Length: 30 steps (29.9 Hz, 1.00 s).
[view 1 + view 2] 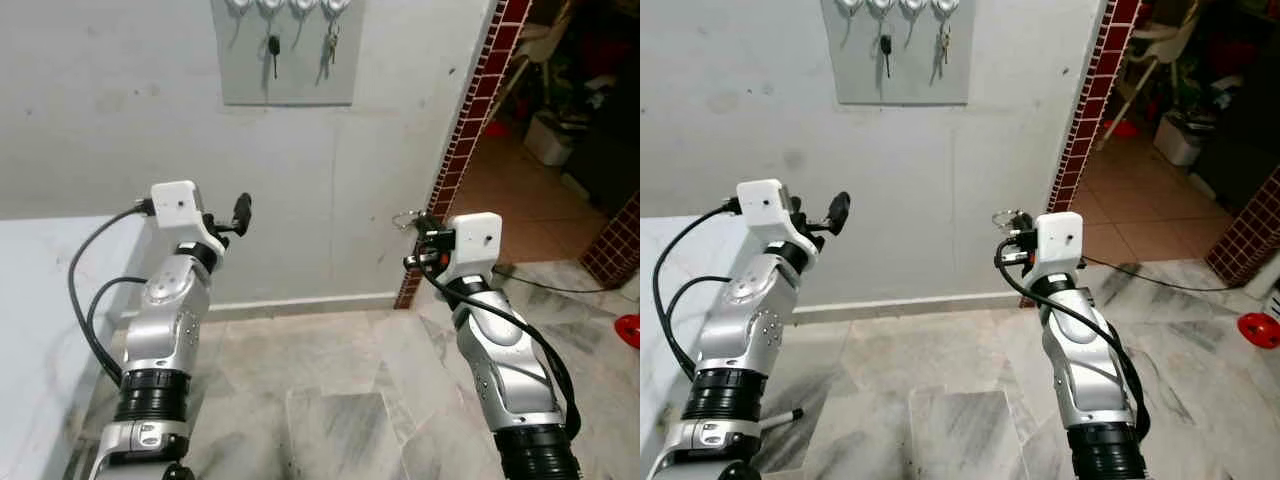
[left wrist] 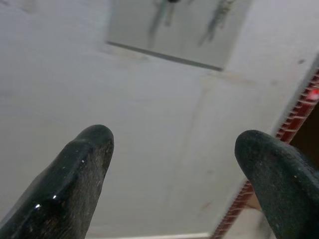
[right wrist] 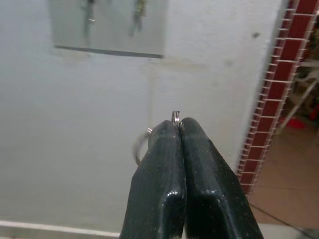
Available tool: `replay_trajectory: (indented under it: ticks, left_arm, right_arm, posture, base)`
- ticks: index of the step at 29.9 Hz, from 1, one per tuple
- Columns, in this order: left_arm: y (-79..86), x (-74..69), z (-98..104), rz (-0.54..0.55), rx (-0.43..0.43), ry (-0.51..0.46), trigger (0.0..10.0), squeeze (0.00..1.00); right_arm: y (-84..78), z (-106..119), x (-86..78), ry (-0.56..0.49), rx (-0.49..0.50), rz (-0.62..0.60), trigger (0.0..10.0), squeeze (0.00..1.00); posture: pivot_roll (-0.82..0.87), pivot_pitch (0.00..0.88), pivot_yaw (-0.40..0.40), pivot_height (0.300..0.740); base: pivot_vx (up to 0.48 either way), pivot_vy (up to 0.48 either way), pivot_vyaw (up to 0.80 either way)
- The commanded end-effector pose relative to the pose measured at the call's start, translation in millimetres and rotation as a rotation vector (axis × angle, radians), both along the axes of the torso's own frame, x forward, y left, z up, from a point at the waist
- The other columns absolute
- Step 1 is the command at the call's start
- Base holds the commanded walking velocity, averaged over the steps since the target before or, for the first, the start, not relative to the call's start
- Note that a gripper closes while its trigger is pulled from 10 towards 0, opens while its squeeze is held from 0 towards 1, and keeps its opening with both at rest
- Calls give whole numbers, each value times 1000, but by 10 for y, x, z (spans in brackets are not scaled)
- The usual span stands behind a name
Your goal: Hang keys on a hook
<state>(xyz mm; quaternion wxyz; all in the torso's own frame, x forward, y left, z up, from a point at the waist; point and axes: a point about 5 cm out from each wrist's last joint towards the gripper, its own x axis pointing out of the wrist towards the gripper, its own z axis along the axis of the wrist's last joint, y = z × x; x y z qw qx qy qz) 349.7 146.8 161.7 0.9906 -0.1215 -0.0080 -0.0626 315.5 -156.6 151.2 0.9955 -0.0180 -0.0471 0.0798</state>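
Right wrist view, right end effector [image 3: 177, 124] pinching thin metal key ring [image 3: 141, 148]

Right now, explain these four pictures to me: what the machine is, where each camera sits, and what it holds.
This is a humanoid robot with two silver arms ending in black two-fingered grippers. The two wide pictures come from its head, looking forward and down; the other two look along each wrist's fingers. The right gripper is pinched shut on a metal key ring. The left gripper is open and holds nothing. Ahead, high on the white wall, is a grey hook board where a dark key and a key bunch hang. A red tiled doorway edge stands on the right, marble floor below.
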Motion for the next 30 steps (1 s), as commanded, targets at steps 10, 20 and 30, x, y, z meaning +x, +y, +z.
replay_trajectory:
  ticks: [10,20,30]
  left_arm:
    - [6,9,28,0,22,-9,10000,0]
    - [-12,6,46,-20,87,-26,10000,0]
    - [-43,-4,40,-36,127,-31,10000,0]
  right_arm:
    - [-2,56,7,-20,12,0,10000,0]
    - [14,57,-4,-21,17,4,10000,0]
    - [24,54,-6,-20,20,2,10000,0]
  posture:
    - [-7,0,-22,740]
    - [-6,0,-20,740]
    - [-4,0,-19,740]
  base:
    - [318,357,0]
    - [376,234,0]
    - [480,0,0]
